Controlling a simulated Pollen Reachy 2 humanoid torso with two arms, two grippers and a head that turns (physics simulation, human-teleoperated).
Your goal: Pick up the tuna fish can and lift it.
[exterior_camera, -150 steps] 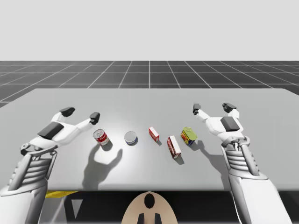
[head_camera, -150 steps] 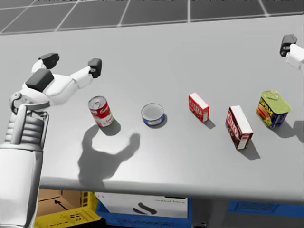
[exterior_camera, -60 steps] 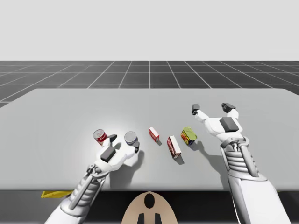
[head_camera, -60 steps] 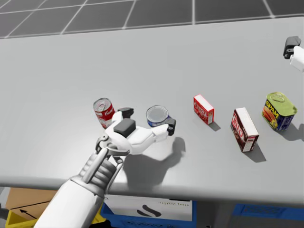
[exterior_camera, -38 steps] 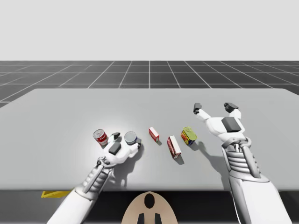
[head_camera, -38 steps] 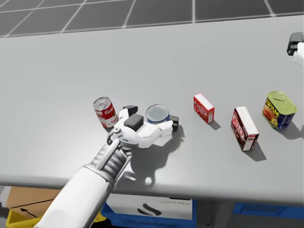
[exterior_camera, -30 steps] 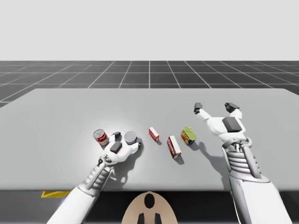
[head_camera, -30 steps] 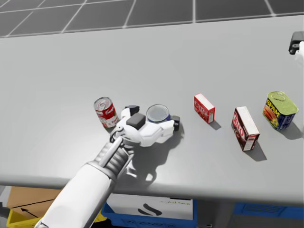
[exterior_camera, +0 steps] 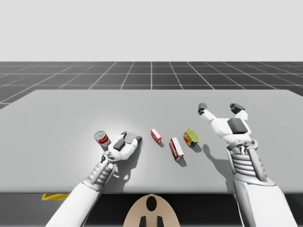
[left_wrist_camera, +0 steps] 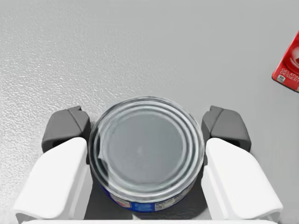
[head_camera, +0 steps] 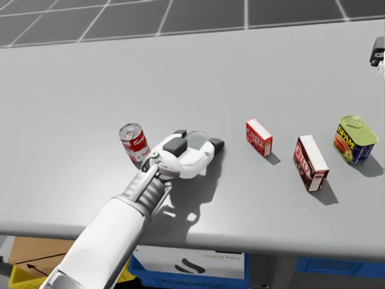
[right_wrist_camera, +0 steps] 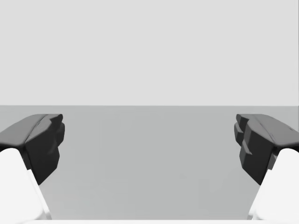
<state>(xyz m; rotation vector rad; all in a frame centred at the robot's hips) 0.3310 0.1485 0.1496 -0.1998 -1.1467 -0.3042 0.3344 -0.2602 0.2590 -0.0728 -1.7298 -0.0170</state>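
Observation:
The tuna fish can (left_wrist_camera: 145, 154), low and round with a silver lid and blue side, stands on the grey table (exterior_camera: 61, 118) between the fingers of my left gripper (left_wrist_camera: 145, 127). Both dark pads press its rim from opposite sides, so the gripper is shut on it. In the high view my left gripper (exterior_camera: 131, 136) covers the can from above. The head view shows that gripper (head_camera: 197, 138) with a thin arc of the lid between its fingertips. My right gripper (exterior_camera: 219, 108) hovers open over the table's right part, with nothing between its fingers (right_wrist_camera: 42, 140).
A red-and-white soup can (head_camera: 134, 142) stands close beside my left hand. To the right are a small red box (head_camera: 258, 137), a taller red box (head_camera: 310, 162) and a yellow-and-blue tin (head_camera: 355, 139). Crates (head_camera: 180, 265) sit below the table's near edge.
My left gripper came in from the far left, dropped over the tuna fish can and drew its fingers in onto it. My right arm has barely moved.

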